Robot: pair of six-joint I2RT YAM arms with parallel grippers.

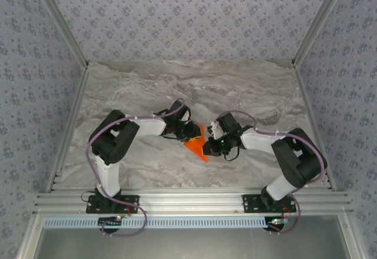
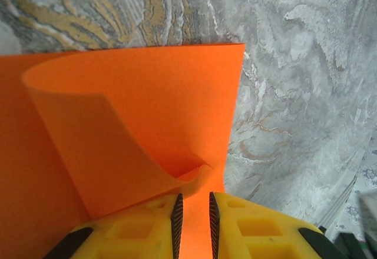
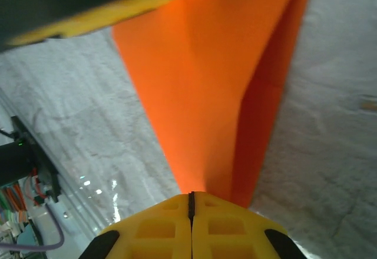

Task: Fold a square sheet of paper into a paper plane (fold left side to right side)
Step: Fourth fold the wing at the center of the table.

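table [image 1: 247,88]: gray marble top. All places below go by it.
L gripper [image 1: 191,132]: just left of table mid, tip down at the paper.
L fingers [image 2: 177,212]: a thin gap apart, not pressed shut. Orange shows in the gap, but I can't tell if they bite it.
sheet [image 1: 198,147]: bright orange, at table mid, a bit toward the near edge. Not flat: one flap is lifted & curls over, and its corner runs down to the L fingers. From the R wrist it looks like a tall narrow wedge w/ a bend down it.
R gripper [image 1: 208,146]: just right of table mid, over the sheet.
R fingers [image 3: 171,226]: pressed tight together, holding nothing, just over the near tip of the sheet.
step (my guess): bringing the left side over to the right. The fold is not pressed flat yet.
risk 1: the flap slips from the L fingers b/c the gap is loose, so it springs back open.
risk 2: the flap curls crooked, so the edges miss each other and the crease comes out slanted.
risk 3: the L arm pulls too hard, so the thin paper rips or crumples at the L fingers.
risk 4: the grippers are very close, so they could bump.
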